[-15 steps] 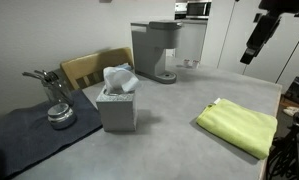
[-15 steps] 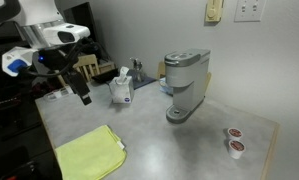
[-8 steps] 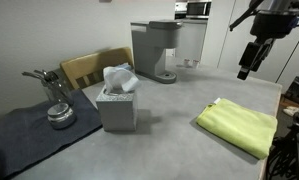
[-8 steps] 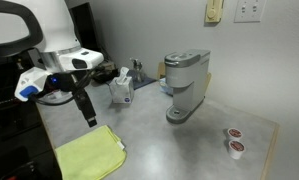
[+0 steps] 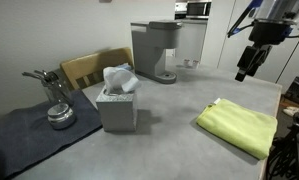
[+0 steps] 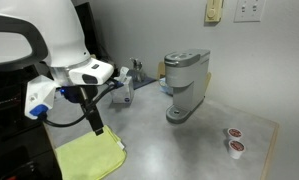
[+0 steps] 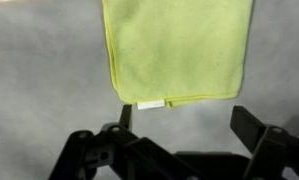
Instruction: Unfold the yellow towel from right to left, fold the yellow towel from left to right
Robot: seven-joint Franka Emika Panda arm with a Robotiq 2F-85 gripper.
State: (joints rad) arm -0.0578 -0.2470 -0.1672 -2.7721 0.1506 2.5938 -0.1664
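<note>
At upper centre of the wrist view lies the yellow towel; the wide, empty tool should pinch only its top layer.

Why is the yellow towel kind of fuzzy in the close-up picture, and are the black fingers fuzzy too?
Wrist view: the yellow towel is a little soft and blurred, evenly lit, with no glare; the dark fingers are out of focus, probably because they sit so close to the camera. In an exterior view, the yellow towel has clearer edges but is small and low in detail.
</note>
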